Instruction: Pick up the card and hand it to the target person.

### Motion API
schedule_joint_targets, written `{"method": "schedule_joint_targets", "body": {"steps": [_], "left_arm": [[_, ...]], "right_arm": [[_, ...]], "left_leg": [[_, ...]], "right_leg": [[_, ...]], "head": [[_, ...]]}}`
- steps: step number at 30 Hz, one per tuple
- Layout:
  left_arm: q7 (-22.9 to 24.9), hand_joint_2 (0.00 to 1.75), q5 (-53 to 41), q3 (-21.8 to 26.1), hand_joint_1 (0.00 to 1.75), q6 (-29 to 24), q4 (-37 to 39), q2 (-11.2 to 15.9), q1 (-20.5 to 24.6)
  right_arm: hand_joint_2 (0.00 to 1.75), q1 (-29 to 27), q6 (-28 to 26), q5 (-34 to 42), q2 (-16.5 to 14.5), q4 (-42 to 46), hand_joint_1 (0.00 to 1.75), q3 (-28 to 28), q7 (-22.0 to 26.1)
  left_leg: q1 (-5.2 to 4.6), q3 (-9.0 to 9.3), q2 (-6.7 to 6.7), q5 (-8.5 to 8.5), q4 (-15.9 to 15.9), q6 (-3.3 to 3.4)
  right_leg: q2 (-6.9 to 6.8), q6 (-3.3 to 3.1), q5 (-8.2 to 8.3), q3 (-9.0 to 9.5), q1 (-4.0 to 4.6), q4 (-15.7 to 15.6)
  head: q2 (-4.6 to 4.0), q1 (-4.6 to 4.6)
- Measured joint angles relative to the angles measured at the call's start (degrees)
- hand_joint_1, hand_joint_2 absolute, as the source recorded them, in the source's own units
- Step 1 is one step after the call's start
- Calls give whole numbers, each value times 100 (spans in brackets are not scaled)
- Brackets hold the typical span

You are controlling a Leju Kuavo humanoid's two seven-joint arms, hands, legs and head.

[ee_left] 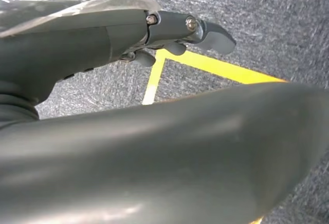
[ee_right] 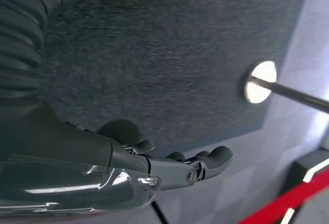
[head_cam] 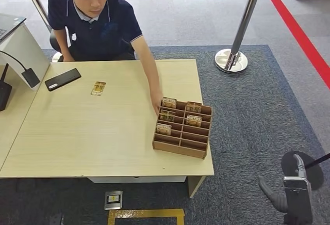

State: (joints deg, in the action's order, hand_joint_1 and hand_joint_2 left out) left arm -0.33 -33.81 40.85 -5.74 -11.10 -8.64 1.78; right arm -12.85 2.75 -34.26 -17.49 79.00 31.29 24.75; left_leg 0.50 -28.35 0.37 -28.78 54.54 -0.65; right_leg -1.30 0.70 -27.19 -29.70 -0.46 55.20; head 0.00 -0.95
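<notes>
A brown slotted card rack (head_cam: 182,128) stands at the wooden table's right front corner, with several patterned cards (head_cam: 169,102) upright in its slots. One more card (head_cam: 98,87) lies flat on the table near the seated person (head_cam: 97,21), whose hand (head_cam: 157,101) touches the rack's far left corner. My right hand (head_cam: 290,194) hangs low over the carpet, right of the table, fingers stretched out and holding nothing (ee_right: 186,170). In the left wrist view my left hand (ee_left: 170,34) hangs over the carpet, fingers extended and empty.
A black phone (head_cam: 62,79) lies on the table (head_cam: 78,132) at the far left, beside a white desk with a dark device (head_cam: 4,93). A stanchion post with a round base (head_cam: 231,60) stands beyond the table. Yellow floor tape (head_cam: 146,214) marks the carpet below the table's front.
</notes>
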Motion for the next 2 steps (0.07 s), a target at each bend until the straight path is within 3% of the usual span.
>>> {"method": "schedule_joint_targets", "body": {"steps": [2], "left_arm": [[-9, 0, 5, 34, 0, -6, 0, -4, 12]], "right_arm": [[175, 204, -11, -189, -2, -535, 0, 403, -200]], "left_leg": [[3, 3, 5, 0, 0, 0]], "right_leg": [[0, -2, 2, -1, 1, -2]], "head": [[0, 0]]}}
